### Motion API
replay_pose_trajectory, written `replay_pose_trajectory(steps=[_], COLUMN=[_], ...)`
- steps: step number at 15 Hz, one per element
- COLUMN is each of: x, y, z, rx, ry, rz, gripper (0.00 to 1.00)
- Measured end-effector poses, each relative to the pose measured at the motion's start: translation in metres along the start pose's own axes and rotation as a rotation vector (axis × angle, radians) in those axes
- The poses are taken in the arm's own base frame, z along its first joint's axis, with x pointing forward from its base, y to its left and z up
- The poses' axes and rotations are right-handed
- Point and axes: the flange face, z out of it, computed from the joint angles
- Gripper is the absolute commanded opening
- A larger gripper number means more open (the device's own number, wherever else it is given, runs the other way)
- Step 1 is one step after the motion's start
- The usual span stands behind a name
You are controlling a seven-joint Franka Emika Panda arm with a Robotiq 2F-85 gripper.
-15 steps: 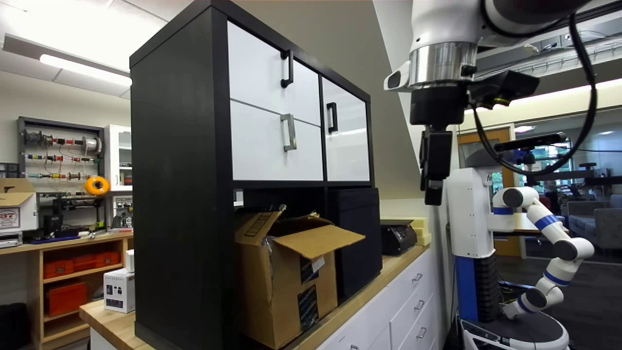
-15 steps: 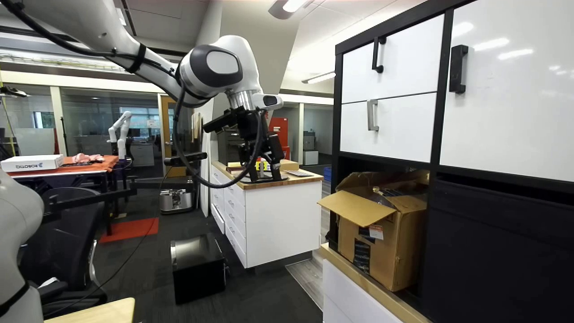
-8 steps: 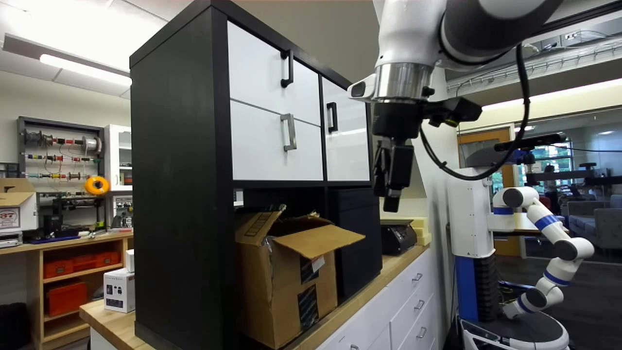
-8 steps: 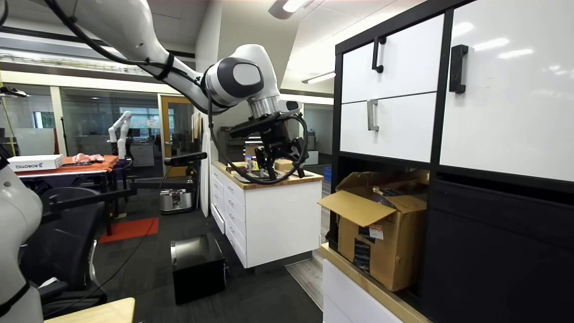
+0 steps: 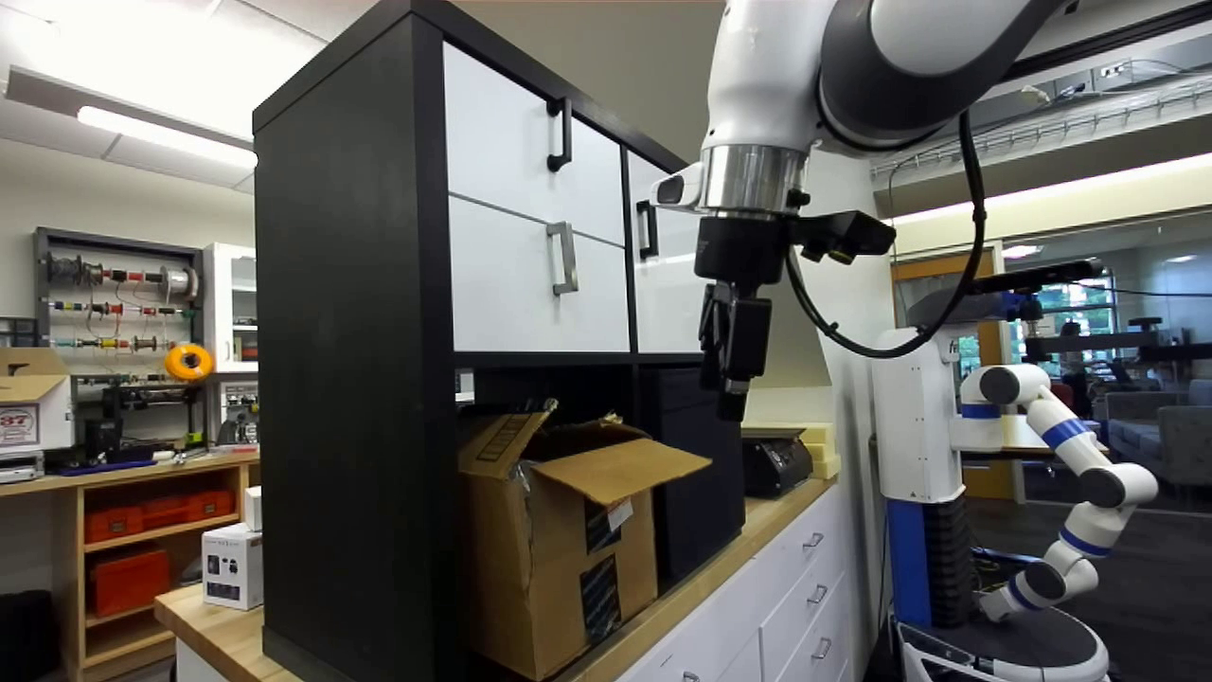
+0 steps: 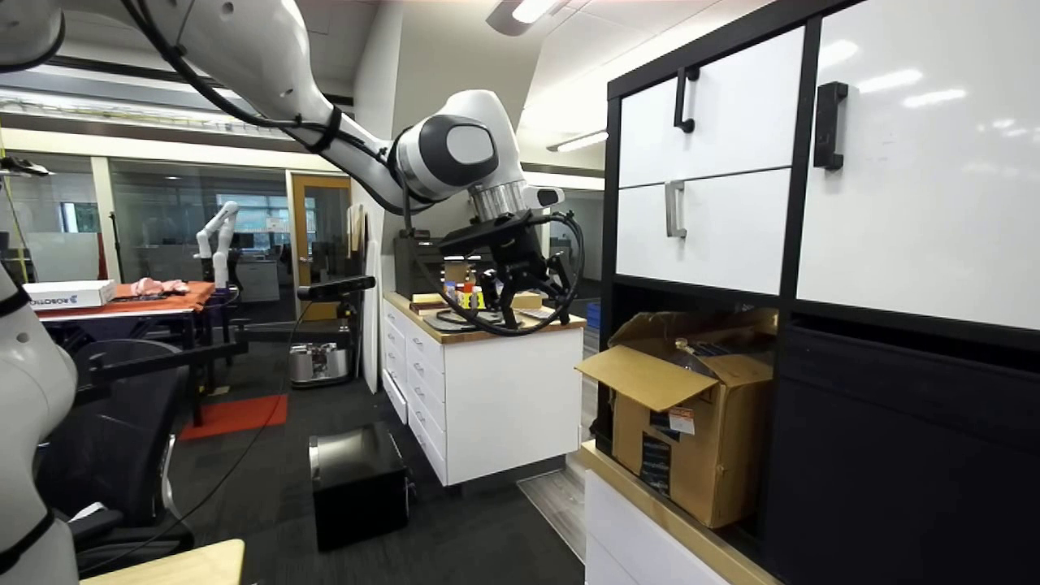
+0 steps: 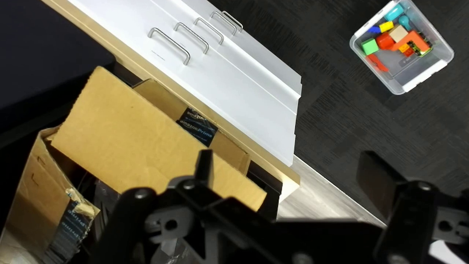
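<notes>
In the wrist view I see the open cardboard box (image 7: pixel 143 143) at nine o'clock from the gripper (image 7: pixel 287 167), apart from it; white drawers (image 7: pixel 234 80) at eleven; the gripper, jaws parted wide and empty; a clear bin (image 7: pixel 412 75) between one and two

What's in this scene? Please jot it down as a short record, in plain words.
Held: nothing; the gripper is open
Close by: an open-topped cardboard box with Amazon Prime tape, untouched; a gap shows in both exterior views
Its spot: left-open lower compartment of a black cabinet
Above it: white fronts, shut, with black handles and one grey handle
On the ground: a clear plastic bin holding coloured blocks, on dark carpet
</notes>
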Motion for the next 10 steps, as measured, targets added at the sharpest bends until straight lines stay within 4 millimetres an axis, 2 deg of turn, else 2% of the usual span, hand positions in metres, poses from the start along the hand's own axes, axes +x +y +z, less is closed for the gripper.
replay_pose_trajectory(steps=[7, 10], x=[0.002, 0.005], y=[0.0, 0.004], z=[0.003, 0.011], rx=[-0.002, -0.028], ry=[0.006, 0.022], rz=[-0.003, -0.023], gripper=[1.0, 1.0])
